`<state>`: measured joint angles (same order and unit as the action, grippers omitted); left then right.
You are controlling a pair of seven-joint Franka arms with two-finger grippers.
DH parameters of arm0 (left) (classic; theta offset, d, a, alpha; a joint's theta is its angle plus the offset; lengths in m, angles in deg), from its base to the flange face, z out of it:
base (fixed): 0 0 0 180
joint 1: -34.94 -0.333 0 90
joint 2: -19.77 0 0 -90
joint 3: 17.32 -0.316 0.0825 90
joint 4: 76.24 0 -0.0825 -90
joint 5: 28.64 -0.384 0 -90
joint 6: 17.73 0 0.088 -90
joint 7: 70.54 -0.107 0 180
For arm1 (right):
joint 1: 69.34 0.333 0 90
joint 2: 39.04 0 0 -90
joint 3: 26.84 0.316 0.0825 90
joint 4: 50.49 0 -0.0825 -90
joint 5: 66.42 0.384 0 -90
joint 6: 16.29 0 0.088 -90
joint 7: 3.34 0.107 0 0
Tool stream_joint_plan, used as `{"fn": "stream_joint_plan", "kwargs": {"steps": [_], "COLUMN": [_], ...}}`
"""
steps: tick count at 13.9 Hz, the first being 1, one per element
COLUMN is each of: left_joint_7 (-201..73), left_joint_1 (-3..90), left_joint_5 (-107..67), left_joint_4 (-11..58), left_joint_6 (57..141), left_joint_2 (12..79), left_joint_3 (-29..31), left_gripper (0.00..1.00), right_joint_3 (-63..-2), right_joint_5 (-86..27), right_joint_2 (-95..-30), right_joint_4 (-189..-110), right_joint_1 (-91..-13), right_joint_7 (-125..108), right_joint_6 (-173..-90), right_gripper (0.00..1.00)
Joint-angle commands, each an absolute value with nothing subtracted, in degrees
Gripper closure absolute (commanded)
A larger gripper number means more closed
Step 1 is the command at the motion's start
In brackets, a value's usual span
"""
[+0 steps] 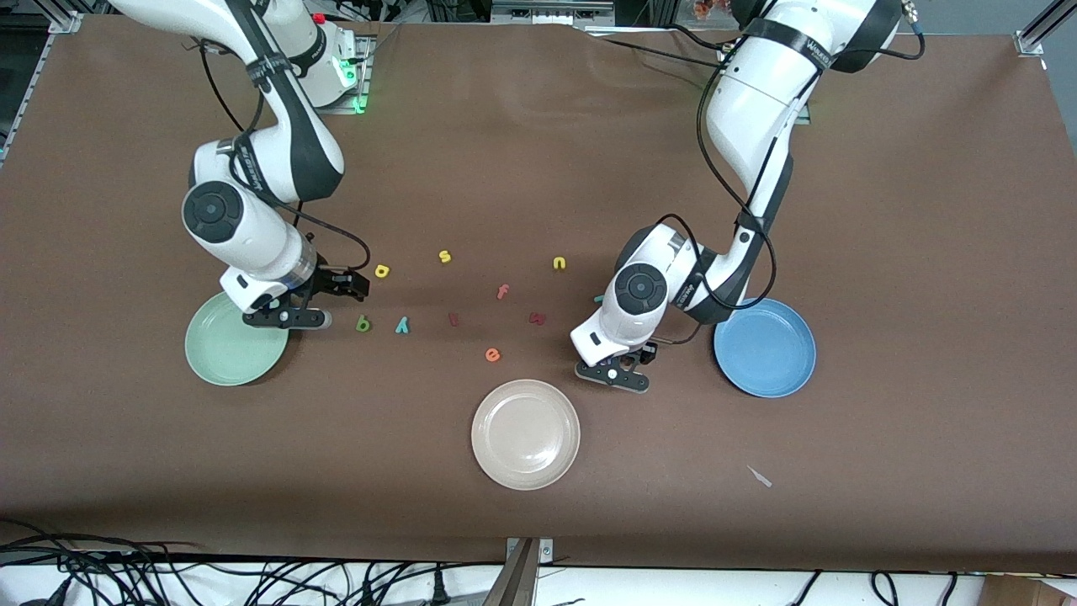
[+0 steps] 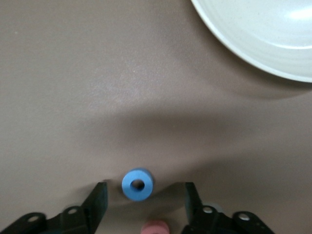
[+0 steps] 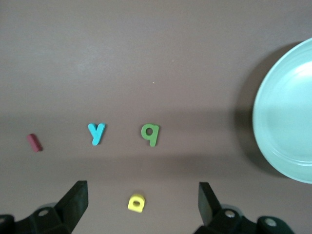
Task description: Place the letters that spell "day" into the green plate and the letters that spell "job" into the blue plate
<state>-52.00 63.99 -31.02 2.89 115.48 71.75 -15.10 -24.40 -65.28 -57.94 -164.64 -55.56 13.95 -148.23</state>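
Three plates: green plate [image 1: 227,353], blue plate [image 1: 770,353], cream plate [image 1: 526,438]. Ten toy letters [image 1: 444,256] countable on the bench [image 1: 538,151] from the front; two more, blue o [image 2: 137,184] and salmon piece [image 2: 155,227], only in left wrist view

In the front view the left arm covers the blue o [image 2: 137,184] completely. The salmon letter [image 2: 155,227] is sliced by the left wrist view's edge, so its shape is unreadable. A teal letter [image 1: 598,298] barely peeks from under that arm.
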Motion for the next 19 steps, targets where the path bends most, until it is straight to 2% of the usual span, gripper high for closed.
{"fn": "stream_joint_plan", "kwargs": {"steps": [1,2,4,6,9,12,16,19], "left_joint_7": [-52.08,-52.08,-52.08,-51.9,-55.04,-64.19,-67.19,-71.59], "left_joint_1": [64.38,64.38,64.38,64.12,62.19,57.36,52.97,50.06], "left_joint_5": [-33.12,-33.12,-33.12,-33.03,-33.03,-32.94,-33.21,-35.93], "left_joint_4": [2.43,2.43,2.43,2.16,1.73,1.72,2.51,6.37], "left_joint_6": [117.27,117.27,117.18,116.48,111.67,102.72,91.45,91.69], "left_joint_2": [72.77,72.69,72.51,71.98,69.71,65.67,63.37,61.7], "left_joint_3": [-15.48,-15.48,-15.48,-15.57,-15.74,-15.57,-15.74,-15.65], "left_gripper": [0.52,0.68,0.9,1.0,1.0,1.0,1.0,1.0], "right_joint_3": [-24.56,-24.56,-24.56,-24.56,-24.64,-24.64,-24.73,-24.82], "right_joint_5": [-64.66,-64.66,-64.66,-64.58,-64.58,-64.66,-64.75,-65.02], "right_joint_2": [-60.13,-60.49,-61.63,-64.17,-67.16,-69.53,-71.21,-71.91], "right_joint_4": [-166.67,-168.25,-170.19,-169.84,-167.75,-165.37,-163.87,-163.78], "right_joint_1": [-55.19,-55.19,-55.01,-55.01,-55.1,-55.1,-55.1,-55.1], "right_joint_7": [16.25,16.78,16.96,16.97,17.14,17.32,16.88,16.88], "right_joint_6": [-154.08,-157.06,-161.12,-163.84,-165.79,-165.62,-165.27,-165.18], "right_gripper": [0.0,0.0,0.0,0.0,0.01,0.02,0.12,0.21]}}
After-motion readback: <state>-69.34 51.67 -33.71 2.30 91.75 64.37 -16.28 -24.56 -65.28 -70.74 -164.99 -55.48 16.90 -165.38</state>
